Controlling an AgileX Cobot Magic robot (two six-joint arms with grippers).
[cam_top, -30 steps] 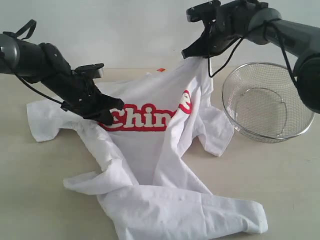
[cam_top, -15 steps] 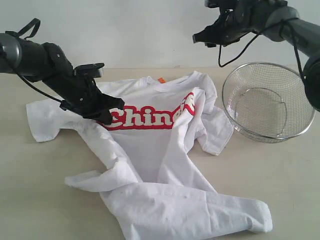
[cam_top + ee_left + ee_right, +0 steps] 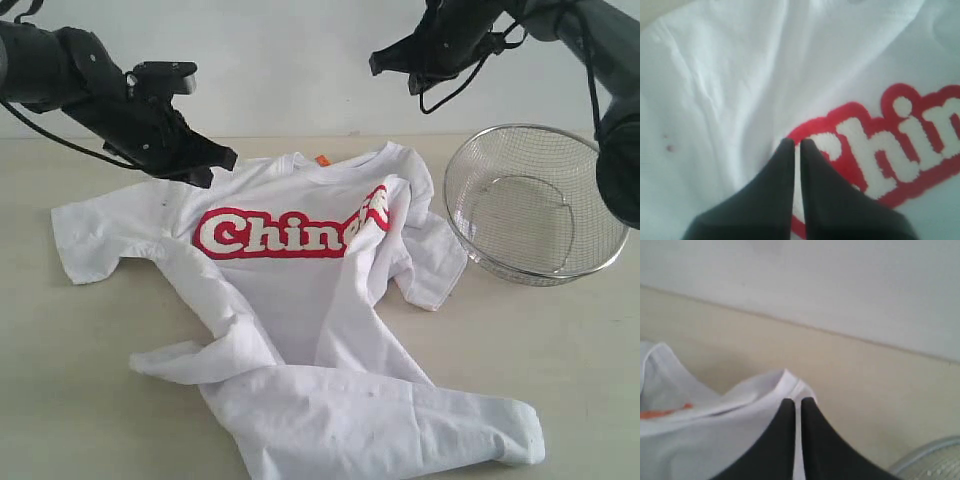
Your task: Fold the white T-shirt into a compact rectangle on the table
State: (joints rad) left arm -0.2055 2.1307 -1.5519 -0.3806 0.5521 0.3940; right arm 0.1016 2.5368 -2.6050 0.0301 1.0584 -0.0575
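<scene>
On the table [image 3: 560,380], white T-shirt [image 3: 300,300] lies, seemingly free, under left gripper [image 3: 218,160].

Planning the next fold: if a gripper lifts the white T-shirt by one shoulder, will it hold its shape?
Probably not: the white T-shirt already lies in soft creases and bunched folds on the table, so it should droop. A push would likely wrinkle it rather than slide it whole.
</scene>
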